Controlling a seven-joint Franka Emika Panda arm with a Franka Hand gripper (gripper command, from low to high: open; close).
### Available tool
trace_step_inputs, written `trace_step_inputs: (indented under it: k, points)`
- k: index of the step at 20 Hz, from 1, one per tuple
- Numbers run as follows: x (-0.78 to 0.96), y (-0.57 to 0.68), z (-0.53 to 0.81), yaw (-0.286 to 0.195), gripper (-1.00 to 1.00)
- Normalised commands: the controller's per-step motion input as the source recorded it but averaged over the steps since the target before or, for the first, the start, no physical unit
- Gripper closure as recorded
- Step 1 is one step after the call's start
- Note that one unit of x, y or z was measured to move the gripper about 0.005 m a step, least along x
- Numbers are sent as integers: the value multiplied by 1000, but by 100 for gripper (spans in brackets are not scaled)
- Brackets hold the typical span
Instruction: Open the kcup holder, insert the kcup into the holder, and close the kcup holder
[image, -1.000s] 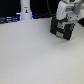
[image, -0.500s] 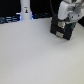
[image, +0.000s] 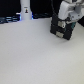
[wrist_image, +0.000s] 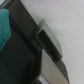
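The black kcup holder stands at the far right of the table in the exterior view. My gripper hangs right over it, its white body covering part of the holder's top. The wrist view shows the holder's black face very close, with a pale handle sticking out from it. A green patch at the picture's edge may be the kcup's top; it is too blurred to be sure. My fingertips are not clearly visible, so I cannot tell whether the jaws are open or shut.
A white bottle-shaped object stands at the back on the exterior view's left, before a dark background. The white table spreads in front of the holder.
The gripper has stayed at the holder and shifted only slightly. Nothing else has moved.
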Motion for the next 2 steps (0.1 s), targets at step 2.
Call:
trace_step_inputs:
  k: [2]
  points:
    - [48,3,56,-25,-100]
